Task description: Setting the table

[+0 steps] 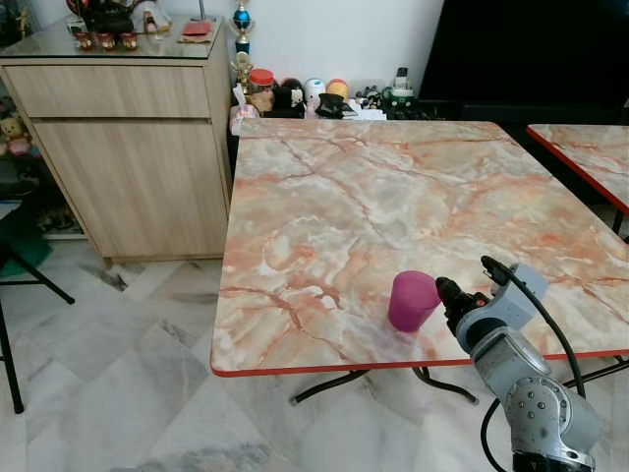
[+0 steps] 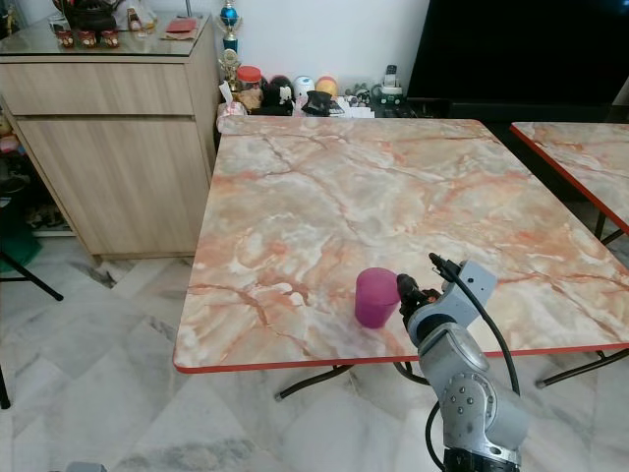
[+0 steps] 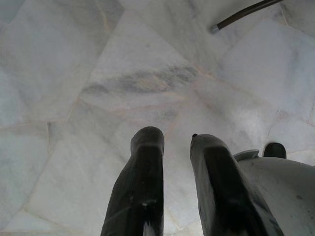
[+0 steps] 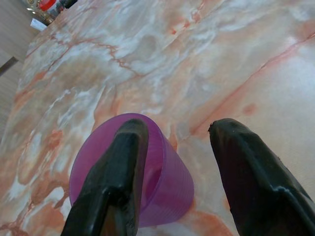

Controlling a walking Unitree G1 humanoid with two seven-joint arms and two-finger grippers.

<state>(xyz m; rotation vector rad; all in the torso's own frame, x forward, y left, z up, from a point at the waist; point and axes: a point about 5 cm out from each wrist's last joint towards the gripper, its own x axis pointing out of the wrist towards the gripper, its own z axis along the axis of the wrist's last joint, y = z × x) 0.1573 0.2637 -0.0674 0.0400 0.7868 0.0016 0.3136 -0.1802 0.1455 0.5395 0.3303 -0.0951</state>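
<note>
Right gripper [image 4: 172, 162] sits low in the frame at the near edge of the marble table [image 1: 393, 187], its fingers spread apart with one finger over the rim of the purple cup [image 1: 412, 300], not clamped on it. That cup stands upright near the table's front edge, lower centre of the frame. Left gripper [image 3: 177, 147] hangs over the floor [image 3: 98, 73], fingers slightly parted.
</note>
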